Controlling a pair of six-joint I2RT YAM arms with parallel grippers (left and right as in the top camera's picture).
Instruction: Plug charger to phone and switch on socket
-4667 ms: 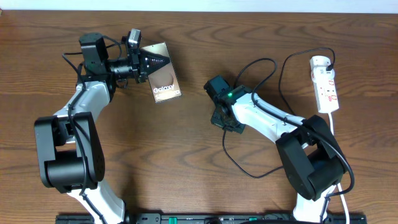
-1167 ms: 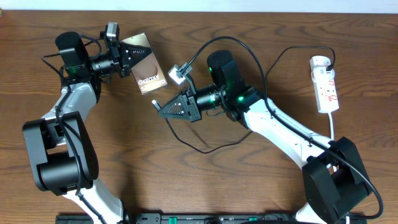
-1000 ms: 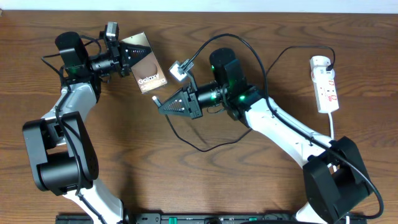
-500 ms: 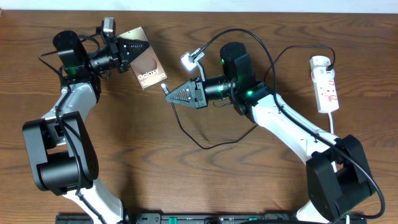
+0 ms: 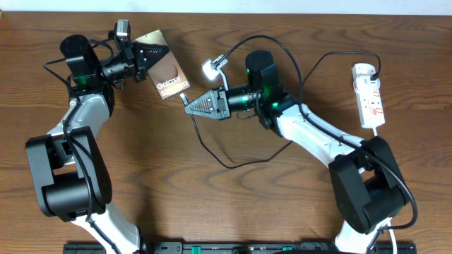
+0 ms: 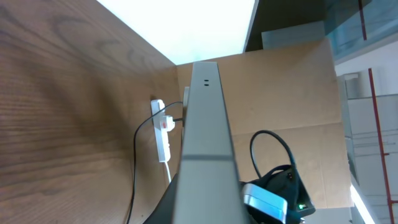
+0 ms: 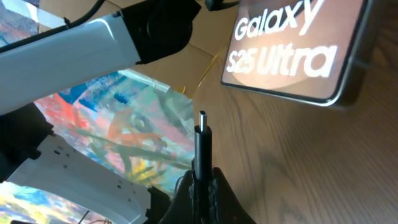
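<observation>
The charger (image 7: 202,140), pinched in the right claw (image 5: 189,104), has been brought nearer the phone (image 5: 169,74), which is gripped by the left claw (image 5: 157,53); insertion is still to be done.

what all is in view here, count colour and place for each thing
phone: 1, brown-bronze face with white lettering, upper left, held in the left gripper
charger: 1, black, connector tip in the right gripper just short of the phone, cable looping across the table's middle to the socket
socket: 1, white with red markings, far right of the table
white cord: 1, white, running down from the socket
table: 1, brown wood, under everything
cardboard: at least 1, brown, beyond the table in the left wrist view
left gripper: 1, black, shut on the phone
right gripper: 1, black, shut on the charger
</observation>
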